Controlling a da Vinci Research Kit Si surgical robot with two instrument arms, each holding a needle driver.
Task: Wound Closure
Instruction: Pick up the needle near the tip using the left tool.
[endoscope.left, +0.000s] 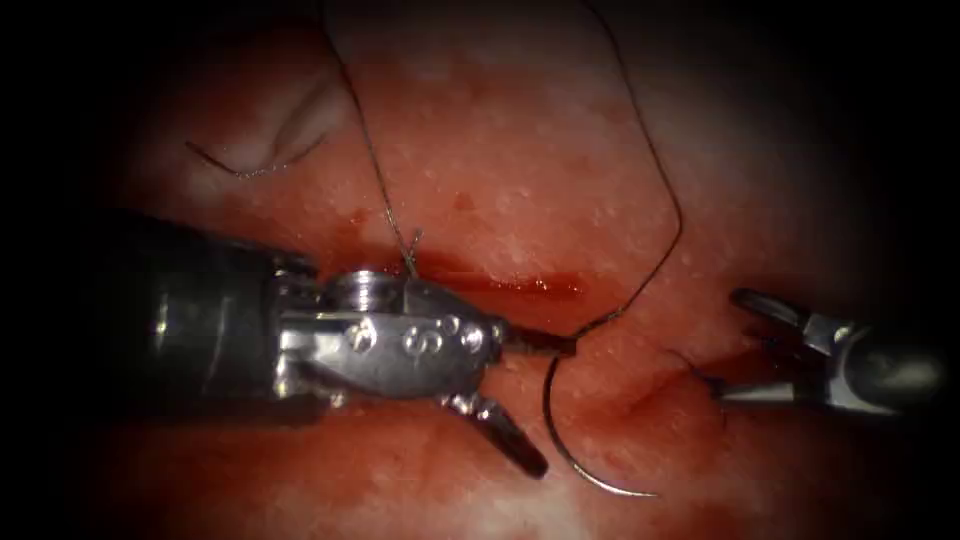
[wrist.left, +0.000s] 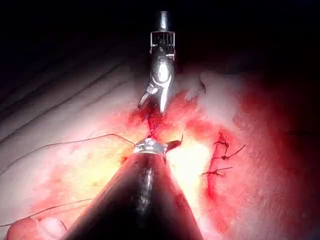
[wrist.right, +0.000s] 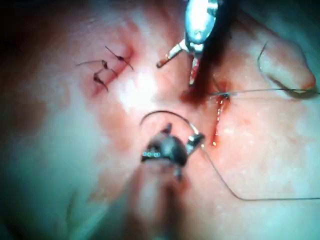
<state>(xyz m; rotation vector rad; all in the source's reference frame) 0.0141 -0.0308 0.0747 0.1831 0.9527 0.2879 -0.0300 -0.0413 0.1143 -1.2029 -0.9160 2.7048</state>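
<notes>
Left tool (endoscope.left: 535, 405) jaws apart, empty; right tool (endoscope.left: 745, 345) jaws apart, empty.
Needle (endoscope.left: 565, 440) lies free on the tissue (endoscope.left: 520, 170), below the cut (endoscope.left: 520, 283); its swaged end sits at the left tool's upper jaw, contact unclear. Thread (endoscope.left: 665, 180) runs out of frame.

- Your left gripper (endoscope.left: 535, 405) sits on a broad, dark grey shaft with a dull sheen.
- Ahead of that shaft comes a polished silver wrist block, rounded like a capsule, with several small round rivet heads along its side.
- A short ridged, threaded-looking silver cylinder stands on top of that wrist block.
- Its fingers are slim, dark metal, tapering to blunt tips.
- Your right gripper (endoscope.left: 728, 345) has slender grey-silver fingers running back to a small hinged steel clevis.
- Behind that clevis the right shaft is smooth, rounded and dark grey.
- In the left wrist view, the right tool (wrist.left: 159, 82) shows a bright, narrow silver body below a small grilled collar.
</notes>
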